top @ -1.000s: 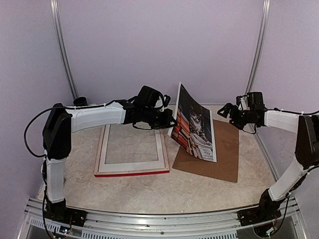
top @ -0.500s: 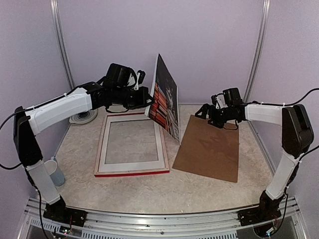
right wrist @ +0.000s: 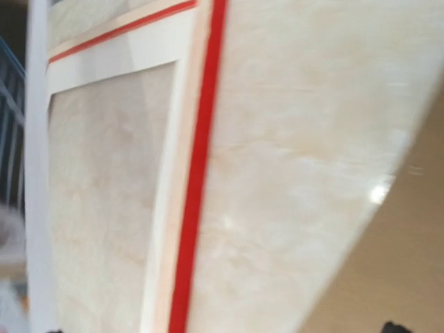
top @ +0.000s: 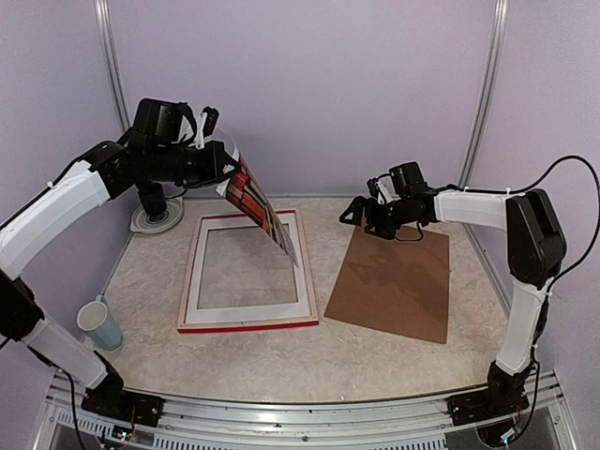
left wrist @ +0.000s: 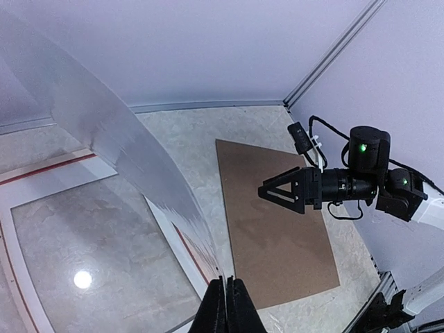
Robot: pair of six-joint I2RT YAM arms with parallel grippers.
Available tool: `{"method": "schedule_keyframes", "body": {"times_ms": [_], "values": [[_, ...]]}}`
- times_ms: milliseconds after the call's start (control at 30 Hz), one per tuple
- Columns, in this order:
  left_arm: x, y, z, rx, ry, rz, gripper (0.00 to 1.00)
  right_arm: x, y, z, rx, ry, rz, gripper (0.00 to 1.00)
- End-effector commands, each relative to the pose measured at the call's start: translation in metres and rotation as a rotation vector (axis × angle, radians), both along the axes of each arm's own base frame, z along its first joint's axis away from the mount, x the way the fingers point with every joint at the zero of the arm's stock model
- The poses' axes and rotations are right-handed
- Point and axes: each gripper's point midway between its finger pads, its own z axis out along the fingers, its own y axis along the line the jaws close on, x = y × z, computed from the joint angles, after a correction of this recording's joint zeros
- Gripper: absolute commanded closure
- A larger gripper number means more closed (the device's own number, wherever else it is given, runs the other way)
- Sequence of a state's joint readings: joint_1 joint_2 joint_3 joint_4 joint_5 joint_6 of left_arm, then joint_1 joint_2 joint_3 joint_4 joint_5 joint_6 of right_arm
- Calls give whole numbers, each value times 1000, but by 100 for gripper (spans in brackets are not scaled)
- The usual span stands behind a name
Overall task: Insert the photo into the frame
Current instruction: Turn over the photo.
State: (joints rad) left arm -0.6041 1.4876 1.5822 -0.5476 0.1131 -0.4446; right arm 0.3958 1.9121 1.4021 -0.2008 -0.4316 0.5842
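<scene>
pinching photo [top: 263, 209] with left gripper [top: 228, 174] – tilted over frame [top: 246, 320]
spreading right gripper [top: 359, 217] wide, right of frame – above board [top: 394, 281]

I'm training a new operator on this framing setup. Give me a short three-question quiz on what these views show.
1. Which gripper holds the photo? A) left B) right C) neither
2. True or false: the photo lies flat inside the frame.
3. What flat thing lies beside the frame, nearest the open right gripper?

Key:
1. A: the left gripper is shut on the photo's edge.
2. False: the photo hangs tilted above the frame.
3. The brown board.
</scene>
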Motion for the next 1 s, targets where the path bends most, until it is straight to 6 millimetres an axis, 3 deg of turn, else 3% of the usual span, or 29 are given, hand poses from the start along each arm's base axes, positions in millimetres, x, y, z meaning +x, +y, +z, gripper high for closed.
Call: {"method": "schedule_keyframes", "body": {"times_ms": [0, 167, 367, 700, 833, 967], "values": [[-10, 21, -4, 35, 11, 18, 97, -8, 32, -8, -20, 17, 83, 1], [-19, 24, -20, 52, 47, 4, 97, -13, 58, -9, -12, 9, 133, 1], [-29, 24, -27, 45, 68, -16, 97, -25, 103, -5, 23, -10, 238, 1], [-38, 1, -37, 42, 88, -87, 94, -41, 175, -12, 130, 31, 369, 1], [-41, -15, -40, 32, 93, -124, 94, -41, 187, -8, 186, 39, 375, 1], [-46, -33, -45, 37, 101, -164, 93, -39, 185, 2, 231, 23, 352, 1]]}}
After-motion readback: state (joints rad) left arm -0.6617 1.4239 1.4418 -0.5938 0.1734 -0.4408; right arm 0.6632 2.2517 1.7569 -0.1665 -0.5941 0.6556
